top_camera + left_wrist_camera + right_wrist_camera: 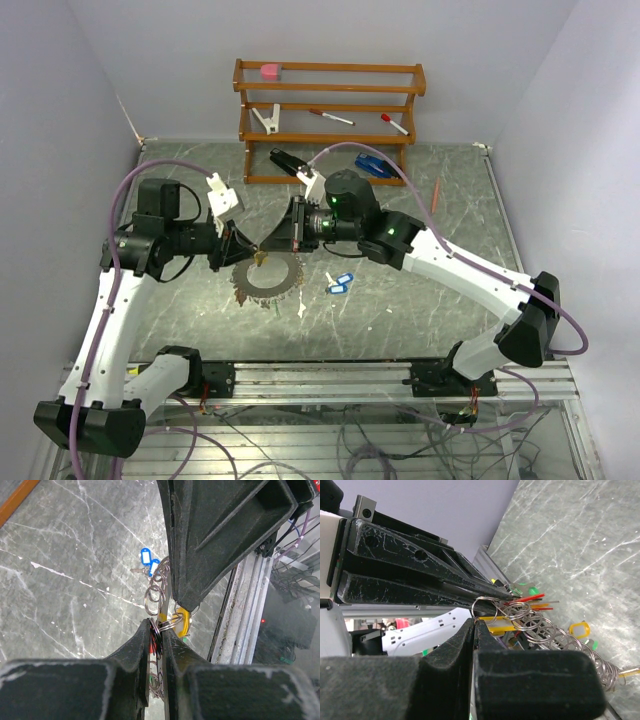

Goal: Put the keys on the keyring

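Observation:
The keyring [268, 280], a grey gear-rimmed circle, hangs tilted between both grippers above the table's middle. My left gripper [232, 246] is shut on its rim; in the left wrist view [159, 630] the wire is pinched between the fingertips. My right gripper [291, 236] meets it from the right and is shut on a small split ring [489, 608] of a yellow-tagged key [504, 625]. That yellow tag [182, 620] hangs just past the left fingertips. Two blue-tagged keys [340, 284] lie loose on the table, also in the left wrist view [148, 561]. Several small rings [555, 635] run along the keyring.
A wooden rack [330, 108] stands at the back with a pink eraser, pens and a clip. A blue stapler [372, 165] and a black tool [285, 160] lie before it. An orange pencil [437, 193] lies at right. The metal rail [330, 378] edges the front.

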Robot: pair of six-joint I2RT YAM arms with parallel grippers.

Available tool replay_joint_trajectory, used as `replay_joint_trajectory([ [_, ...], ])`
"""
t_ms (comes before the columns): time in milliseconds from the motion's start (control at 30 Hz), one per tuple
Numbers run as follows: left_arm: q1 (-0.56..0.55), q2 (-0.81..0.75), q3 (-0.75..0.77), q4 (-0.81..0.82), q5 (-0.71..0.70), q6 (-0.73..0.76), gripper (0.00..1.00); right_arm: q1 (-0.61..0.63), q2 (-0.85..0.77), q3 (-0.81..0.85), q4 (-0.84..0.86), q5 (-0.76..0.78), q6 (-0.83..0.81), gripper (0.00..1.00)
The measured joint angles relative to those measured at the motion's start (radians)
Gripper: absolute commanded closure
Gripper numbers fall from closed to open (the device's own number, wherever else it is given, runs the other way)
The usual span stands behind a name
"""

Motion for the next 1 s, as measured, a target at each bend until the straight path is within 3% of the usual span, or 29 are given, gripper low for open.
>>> replay_joint_trajectory([
  [433,0.000,-0.003,-0.003,-0.013,0.019,0.008,0.93,-0.005,0.000,-0.067,0.150,-0.055,0.143,1.00],
  [867,0.003,-0.004,-0.005,-0.042,0.054,0.011,0.93,-0.018,0.034,-0.057,0.169,-0.097,0.187,1.00],
  [1000,0.005,-0.005,-0.010,-0.040,0.065,0.007,0.93,-0.034,0.046,-0.047,0.164,-0.127,0.196,0.92],
])
